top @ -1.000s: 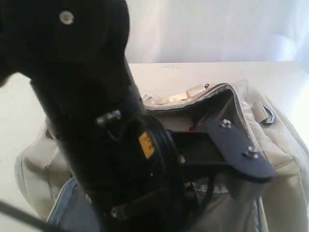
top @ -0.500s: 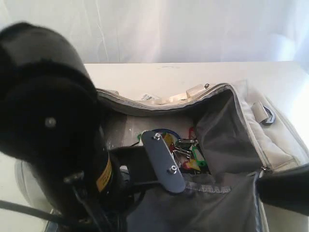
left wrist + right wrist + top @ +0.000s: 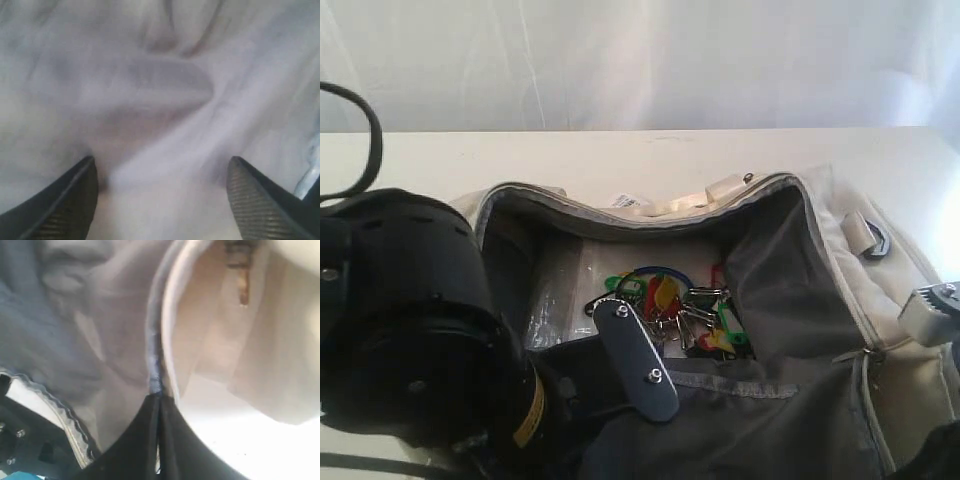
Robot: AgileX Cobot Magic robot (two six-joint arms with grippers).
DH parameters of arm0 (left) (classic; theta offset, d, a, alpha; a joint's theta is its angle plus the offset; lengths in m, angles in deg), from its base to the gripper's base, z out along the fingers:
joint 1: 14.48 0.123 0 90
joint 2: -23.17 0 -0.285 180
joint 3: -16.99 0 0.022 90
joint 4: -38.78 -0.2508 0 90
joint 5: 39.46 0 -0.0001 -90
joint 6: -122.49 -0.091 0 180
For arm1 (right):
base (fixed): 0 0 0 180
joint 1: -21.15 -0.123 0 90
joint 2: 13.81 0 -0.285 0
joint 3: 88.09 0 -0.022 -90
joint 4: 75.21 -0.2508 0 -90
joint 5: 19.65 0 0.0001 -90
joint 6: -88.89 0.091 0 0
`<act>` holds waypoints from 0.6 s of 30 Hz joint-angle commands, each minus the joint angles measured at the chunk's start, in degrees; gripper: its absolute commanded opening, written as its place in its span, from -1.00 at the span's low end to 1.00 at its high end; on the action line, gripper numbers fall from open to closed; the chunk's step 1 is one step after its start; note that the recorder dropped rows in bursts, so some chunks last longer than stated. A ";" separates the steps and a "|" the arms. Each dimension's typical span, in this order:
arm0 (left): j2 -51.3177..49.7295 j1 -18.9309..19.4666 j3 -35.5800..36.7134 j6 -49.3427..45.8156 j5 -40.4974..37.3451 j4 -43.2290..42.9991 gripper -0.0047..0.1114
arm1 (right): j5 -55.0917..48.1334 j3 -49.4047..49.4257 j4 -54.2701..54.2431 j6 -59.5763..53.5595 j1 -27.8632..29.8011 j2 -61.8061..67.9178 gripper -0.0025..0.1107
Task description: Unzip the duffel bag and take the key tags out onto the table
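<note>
The cream duffel bag (image 3: 880, 300) lies unzipped on the white table (image 3: 620, 155), its dark grey lining showing. The key tags (image 3: 670, 305), a bunch of green, red, yellow and black tags on a blue ring, lie on the bag's floor. My left arm (image 3: 420, 340) fills the near left, and its screwed finger plate (image 3: 635, 360) sits just in front of the tags. In the left wrist view my left gripper (image 3: 162, 167) stands open over pale cloth with nothing between its fingers. My right gripper (image 3: 159, 392) is shut on the bag's grey zipper edge (image 3: 154, 355).
A white paper label (image 3: 630, 201) and a white webbing handle (image 3: 720, 190) lie on the bag's far rim. A black D-ring (image 3: 876, 240) sits on the right end. A clear plastic sheet (image 3: 560, 290) lines the bag's floor. Bare table stretches behind the bag.
My left arm has swung down and to the left, uncovering the bag's inside and the key tags. The dark right arm has sunk toward the lower right corner.
</note>
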 commanded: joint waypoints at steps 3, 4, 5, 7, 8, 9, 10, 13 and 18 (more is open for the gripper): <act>0.38 -0.27 -0.03 1.00 -0.45 -1.23 0.35 | 5.30 -0.03 2.12 0.73 0.17 2.65 -0.96; 0.52 -0.27 -0.70 1.00 -1.70 -1.72 0.35 | 5.45 -0.49 2.12 0.27 0.17 2.65 -0.96; 0.69 -0.27 -1.96 1.00 -3.81 -2.12 0.35 | 5.04 -1.11 2.12 -0.06 0.17 2.65 -0.96; 1.65 -0.27 -5.04 1.00 -8.23 -3.63 0.35 | 3.05 -3.92 2.12 -0.56 0.17 2.15 -0.96; 2.47 -0.27 -7.02 1.00 -11.04 -4.94 0.35 | 2.18 -5.41 2.12 -0.72 0.17 1.69 -0.96; 3.30 -0.27 -9.22 1.00 -13.77 -6.46 0.35 | 1.29 -7.98 2.12 -0.87 0.17 0.74 -0.96; 4.24 -0.27 -11.04 1.09 -15.86 -7.90 0.35 | 0.82 -9.80 2.12 -0.87 0.17 -0.01 -0.96; 7.22 -0.27 -17.33 4.30 -21.80 -15.85 0.35 | 0.78 -15.89 2.12 -0.87 0.17 -3.10 -0.96; 9.84 2.05 -25.64 7.29 -25.18 -18.07 0.30 | 4.16 -20.54 2.12 -0.87 0.17 -9.17 -0.96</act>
